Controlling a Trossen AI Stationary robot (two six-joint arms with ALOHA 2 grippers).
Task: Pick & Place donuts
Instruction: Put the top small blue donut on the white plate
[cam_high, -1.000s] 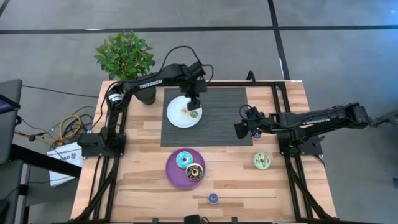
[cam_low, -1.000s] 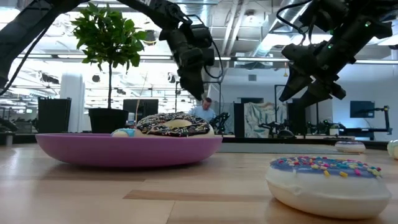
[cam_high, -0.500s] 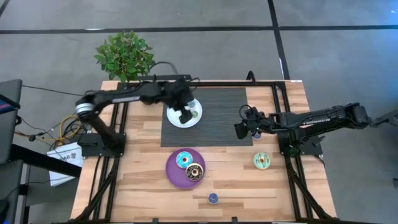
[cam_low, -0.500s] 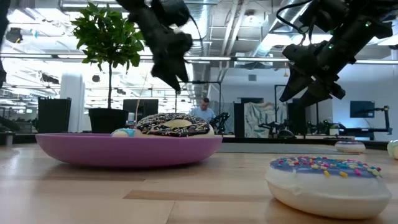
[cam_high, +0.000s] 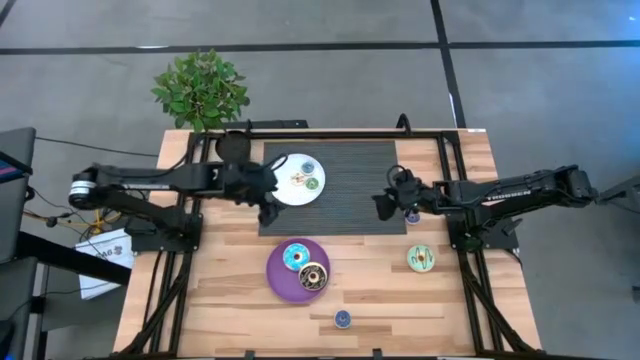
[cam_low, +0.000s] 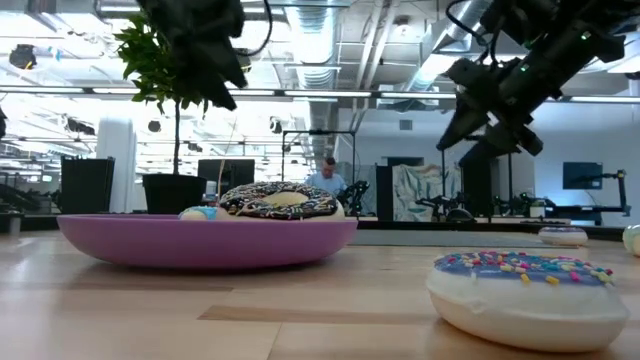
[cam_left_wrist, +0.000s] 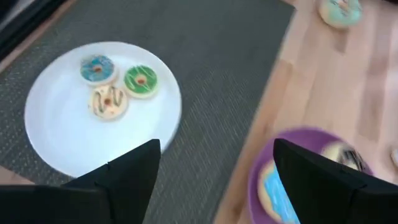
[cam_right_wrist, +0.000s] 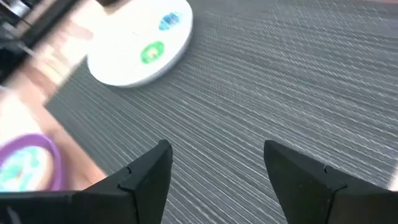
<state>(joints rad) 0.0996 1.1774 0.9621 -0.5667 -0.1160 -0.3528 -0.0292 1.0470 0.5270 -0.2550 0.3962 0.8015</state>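
Observation:
Three mini donuts lie on the white plate (cam_high: 280, 188): blue (cam_high: 308, 167), green (cam_high: 313, 183) and cream (cam_high: 298, 180). The left wrist view shows them too: blue (cam_left_wrist: 97, 68), green (cam_left_wrist: 140, 81) and cream (cam_left_wrist: 109, 101). The purple plate (cam_high: 275, 275) carries the blue-iced donut (cam_high: 294, 256) and the brown-and-cream donut (cam_high: 313, 276). The green-iced donut (cam_high: 421, 258) and two minis (cam_high: 342, 318), (cam_high: 412, 215) rest on the table. My left gripper (cam_high: 268, 208) hangs open, left of the white plate. My right gripper (cam_high: 385, 205) hovers open over the mat, beside the purple mini.
A dark ribbed mat (cam_high: 350, 200) covers the table's far middle, under the white plate. A potted plant (cam_high: 203, 90) stands at the far left corner. The mini near the near edge fills the low view's foreground (cam_low: 525, 290). Bare wood lies to the near left and near right.
My left gripper has drawn back from above the white plate, toward the table's left and slightly nearer, and now stands beside the plate. A blue mini shows on the plate where the gripper stood; before, only the cream and green minis showed there.

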